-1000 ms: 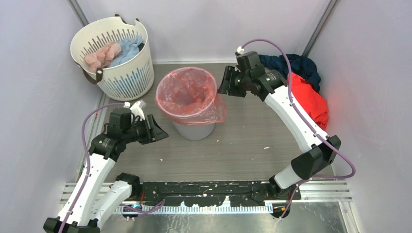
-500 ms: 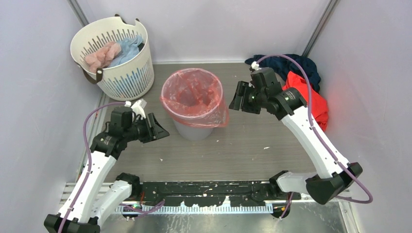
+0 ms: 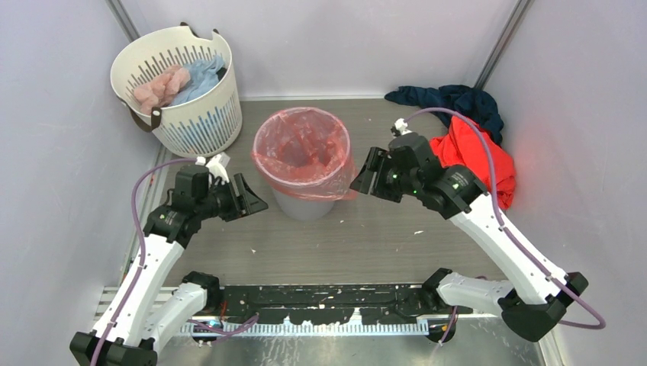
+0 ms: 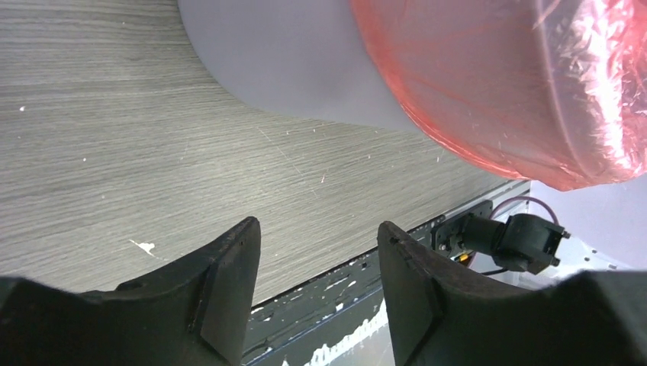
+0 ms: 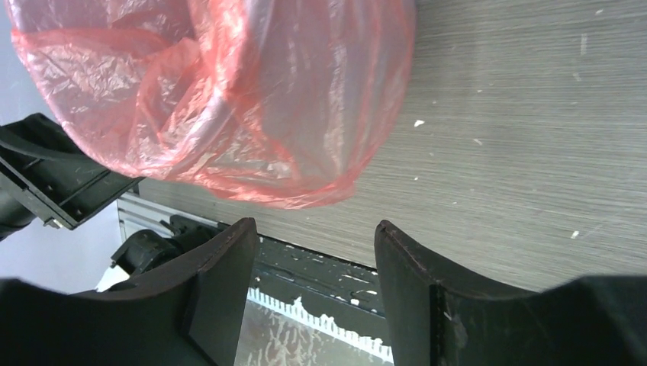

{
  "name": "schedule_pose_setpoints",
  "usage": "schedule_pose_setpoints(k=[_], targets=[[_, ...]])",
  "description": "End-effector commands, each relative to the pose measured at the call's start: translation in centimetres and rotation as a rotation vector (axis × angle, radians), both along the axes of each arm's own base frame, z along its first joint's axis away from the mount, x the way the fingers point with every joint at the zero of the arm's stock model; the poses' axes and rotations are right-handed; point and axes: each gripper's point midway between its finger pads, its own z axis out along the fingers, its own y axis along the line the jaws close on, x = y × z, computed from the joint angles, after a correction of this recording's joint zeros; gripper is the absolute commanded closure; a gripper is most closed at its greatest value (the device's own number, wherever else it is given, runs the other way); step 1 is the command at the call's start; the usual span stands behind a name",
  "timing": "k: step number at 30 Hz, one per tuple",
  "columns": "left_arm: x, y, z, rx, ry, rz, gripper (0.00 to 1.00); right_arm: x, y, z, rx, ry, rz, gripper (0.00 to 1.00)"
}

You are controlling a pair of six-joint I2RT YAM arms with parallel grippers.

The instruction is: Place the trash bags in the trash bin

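Trash bags (image 3: pixel 301 145), one red-pink see-through film, sit in and over the trash bin (image 3: pixel 305 204) mid-table, between our two grippers. The left gripper (image 3: pixel 248 200) hangs just left of the bin with its fingers spread about halfway and nothing in them. In the left wrist view its gripper (image 4: pixel 318 231) shows bare wood-grain table (image 4: pixel 114 137) and the black front rail in the gap, bin and bag ahead and apart from the tips. The right gripper (image 3: pixel 365 174) sits just beside the bag's loose right-hand bulge, also parted and empty. In its own view the gripper (image 5: pixel 314 229) has table between the fingers, the film (image 5: pixel 229 99) close above but not between them. From the top alone we cannot tell whether it touches the film. Only the top view shows the whole bin mouth: film lines the inside and folds out over the rim. The left wrist view shows the hem line clearly, smooth grey bin wall (image 4: pixel 305 69) bare under the film (image 4: pixel 519 91). The right wrist view gives crumpled film hanging down the side, the bin itself hidden behind it. Farther out, a white slotted basket (image 3: pixel 200 126) stands back left with pink cloth (image 3: pixel 156 85) and blue cloth (image 3: pixel 200 76) inside. A red-orange garment (image 3: pixel 477 156) and a dark blue garment (image 3: pixel 458 99) lie in the back right corner.
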Motion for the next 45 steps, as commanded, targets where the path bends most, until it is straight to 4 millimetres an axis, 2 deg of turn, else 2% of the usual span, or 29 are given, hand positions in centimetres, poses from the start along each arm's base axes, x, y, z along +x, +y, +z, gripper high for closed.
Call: schedule_pose_setpoints(k=[1,3,4,7,11,18,22,26,30,34,40,45], targets=[[0.8,-0.1,2.1,-0.038,-0.07,0.032,0.34,1.3,2.8,1.5,0.069,-0.062,-0.086,0.36],[0.6,-0.4,2.7,-0.06,-0.081,0.028,0.04,1.4,3.5,1.7,0.057,-0.075,-0.105,0.36],[0.5,-0.3,2.9,-0.064,-0.086,0.032,0.01,1.3,3.8,2.0,0.056,-0.083,-0.12,0.36],[-0.1,-0.1,3.8,-0.071,-0.107,0.039,0.0,1.5,4.4,2.4,0.067,-0.113,-0.171,0.36],[-0.8,0.2,4.0,-0.073,-0.119,0.051,0.0,1.5,5.4,1.8,0.058,-0.113,-0.213,0.36],[-1.6,-0.2,3.4,-0.096,-0.108,0.018,0.0,2.6,7.3,-0.9,0.019,-0.134,-0.302,0.37],[-2.0,-0.2,3.5,-0.082,-0.108,-0.007,0.0,3.1,8.3,-3.0,0.022,-0.146,-0.358,0.42],[-2.8,0.1,4.5,-0.053,-0.107,-0.027,0.0,3.4,8.7,-4.0,0.026,-0.177,-0.408,0.48],[-3.4,0.8,6.5,-0.022,-0.152,-0.021,0.0,3.1,9.0,-3.9,0.037,-0.209,-0.427,0.49],[-3.9,1.3,6.8,-0.015,-0.161,0.0,0.0,3.2,8.1,-4.8,0.044,-0.233,-0.48,0.51],[-4.3,1.8,7.0,-0.008,-0.167,0.032,0.0,3.9,5.6,-5.2,0.093,-0.32,-0.587,0.72],[-4.4,2.6,6.7,0.016,-0.162,0.069,0.0,3.6,3.6,-5.7,0.083,-0.357,-0.604,0.8]])
